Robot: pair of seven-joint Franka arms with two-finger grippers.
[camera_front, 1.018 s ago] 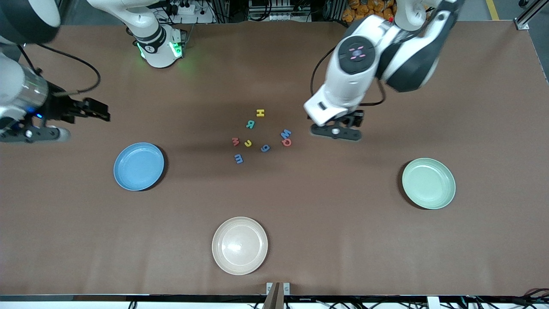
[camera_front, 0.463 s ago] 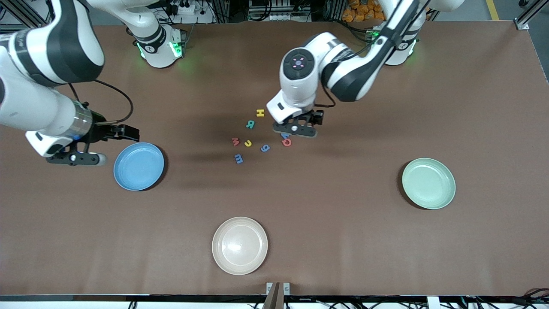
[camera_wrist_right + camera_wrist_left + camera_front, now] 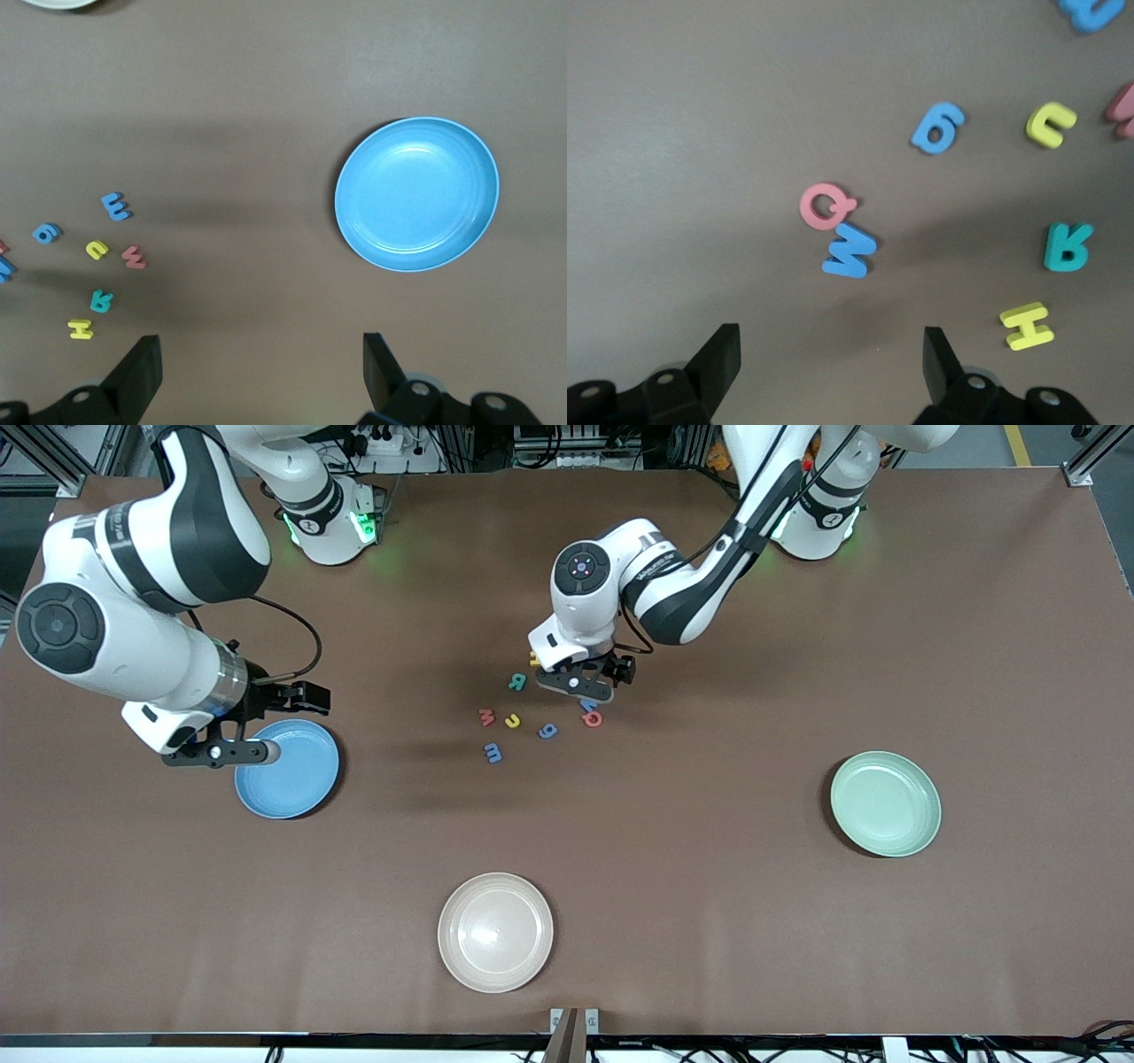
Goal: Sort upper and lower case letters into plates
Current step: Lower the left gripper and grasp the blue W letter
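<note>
Several small letters lie in a loose cluster mid-table: teal R [image 3: 516, 682], red M [image 3: 485, 716], blue g [image 3: 547, 732], blue m [image 3: 493, 753], red Q [image 3: 592, 719]. My left gripper [image 3: 580, 685] hangs open over the cluster, empty [image 3: 833, 341], close to blue W [image 3: 850, 251], red Q [image 3: 826, 206] and yellow H [image 3: 1027, 326]. The sky blue plate [image 3: 292, 775] lies toward the right arm's end, the mint green plate [image 3: 886, 803] toward the left arm's end. My right gripper [image 3: 217, 753] is open and empty [image 3: 261, 354] over the blue plate's [image 3: 416, 193] rim.
A cream-beige plate [image 3: 495, 932] lies nearer the front camera than the letters. The brown table [image 3: 709, 921] stretches bare between the plates. Both arm bases stand along the edge farthest from the front camera.
The left arm has swung in from the left arm's end to hang over the letters. The right arm has come in to the blue plate's rim.
</note>
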